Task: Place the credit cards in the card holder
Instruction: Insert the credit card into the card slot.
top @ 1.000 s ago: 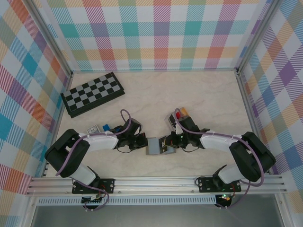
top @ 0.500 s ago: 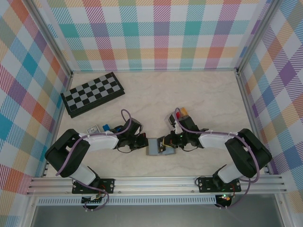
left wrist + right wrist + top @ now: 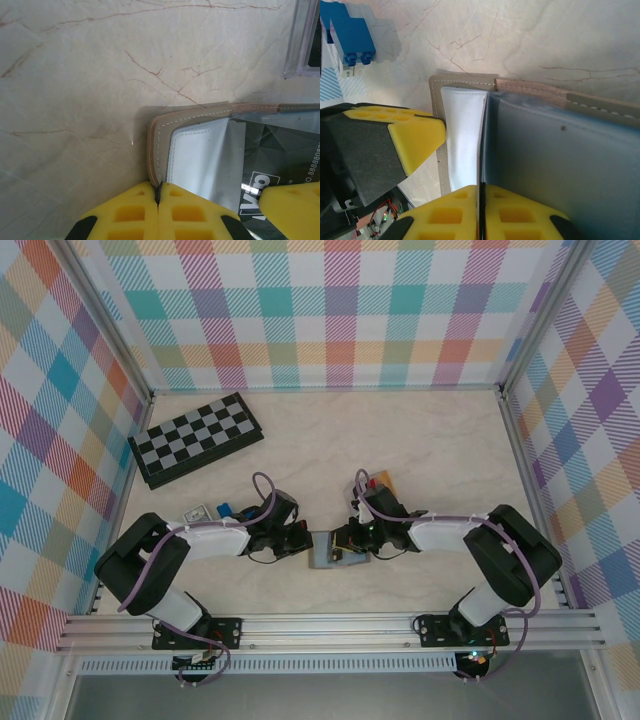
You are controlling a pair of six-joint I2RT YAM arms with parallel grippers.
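Observation:
The grey card holder (image 3: 325, 556) lies open between both arms near the table's front. My left gripper (image 3: 305, 539) is shut on its stitched left edge (image 3: 159, 192). In the left wrist view the holder's pale inner pocket (image 3: 200, 150) shows, with a dark credit card (image 3: 272, 160) slanting over it. My right gripper (image 3: 346, 538) is shut on that thin dark card, seen edge-on (image 3: 481, 192) between the white pocket (image 3: 465, 135) and the blue-grey half (image 3: 560, 160). More credit cards (image 3: 384, 481), red and orange, lie behind the right arm, partly hidden by it.
A black-and-grey chequered board (image 3: 196, 438) lies at the back left. Small blue blocks (image 3: 224, 508) (image 3: 352, 37) sit beside the left arm. Metal rails and chequered walls close in the table on three sides.
My right gripper has moved left with the dark card, up to the open holder, and the right arm now covers part of the card pile. The left gripper has held still.

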